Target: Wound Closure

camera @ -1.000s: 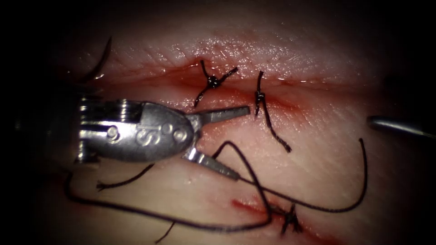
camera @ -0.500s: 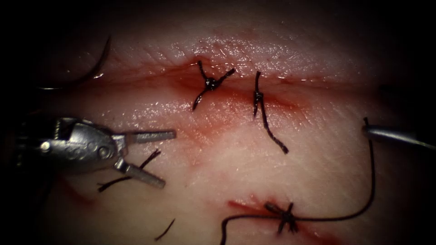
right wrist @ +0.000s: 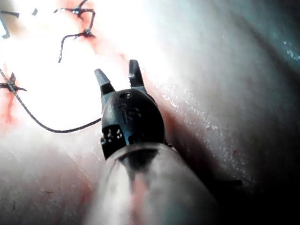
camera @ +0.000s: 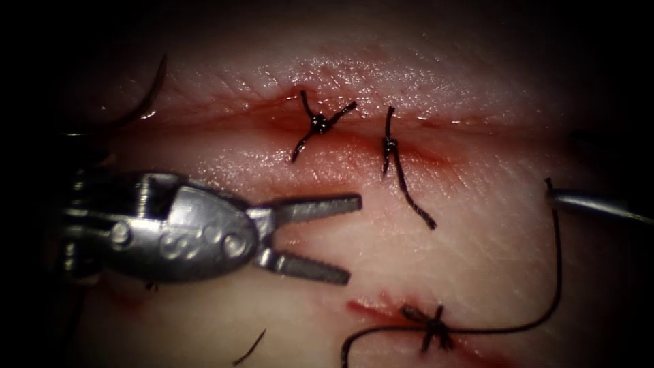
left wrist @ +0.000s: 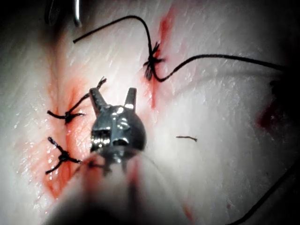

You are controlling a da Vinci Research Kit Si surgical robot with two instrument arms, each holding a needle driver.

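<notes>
Advanced rightward since half a second ago, left steel pincer (camera: 340,238) gapes empty below the cut; right pincer (right wrist: 117,75), apart, holds nothing; curved dark needle (camera: 153,88) lies far left; three black knots (camera: 317,123) tied.

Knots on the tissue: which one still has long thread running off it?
The lower knot, below the cut. Thread arcs from it up to the right tool. The two knots on the cut, and, have only short cut ends.

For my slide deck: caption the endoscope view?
Left tool with open, empty fingers over stitched tissue; thread trails toward the right tool.
</notes>
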